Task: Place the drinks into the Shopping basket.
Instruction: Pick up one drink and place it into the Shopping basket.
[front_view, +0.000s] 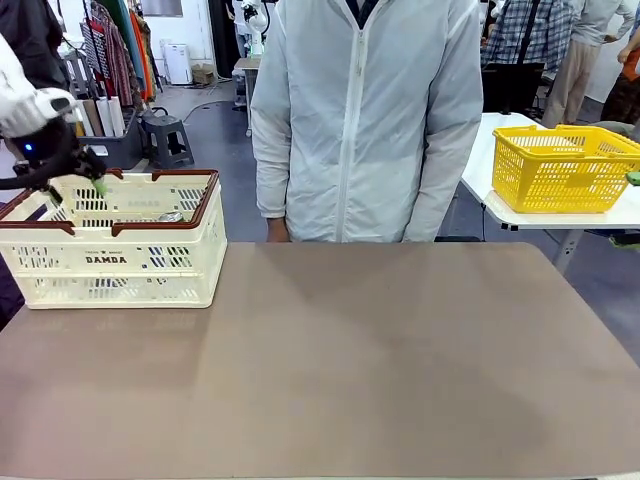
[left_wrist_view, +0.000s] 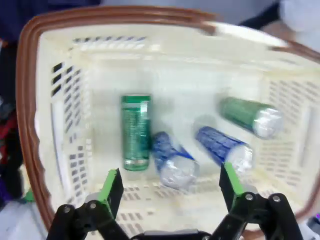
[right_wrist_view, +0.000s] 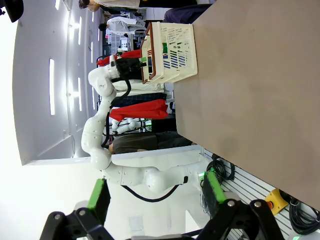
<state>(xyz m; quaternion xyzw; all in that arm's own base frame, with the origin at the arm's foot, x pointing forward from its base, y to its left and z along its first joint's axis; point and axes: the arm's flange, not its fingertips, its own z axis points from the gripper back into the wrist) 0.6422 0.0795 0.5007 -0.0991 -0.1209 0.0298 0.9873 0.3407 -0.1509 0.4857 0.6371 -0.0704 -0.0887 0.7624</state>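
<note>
A: Four cans lie on their sides inside the Shopping basket (left_wrist_view: 45, 150): two green cans (left_wrist_view: 136, 131), two blue cans (left_wrist_view: 172, 159)

B: The left gripper (left_wrist_view: 170, 185) hangs above them, jaws wide and empty. The right gripper (right_wrist_view: 155, 192) is spread wide too, holding nothing

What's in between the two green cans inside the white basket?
In the left wrist view, two blue cans lie on their sides between the green can and the other green can, all inside the Shopping basket.

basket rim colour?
Dark brown rim on a cream basket; the left wrist view shows it best.
</note>
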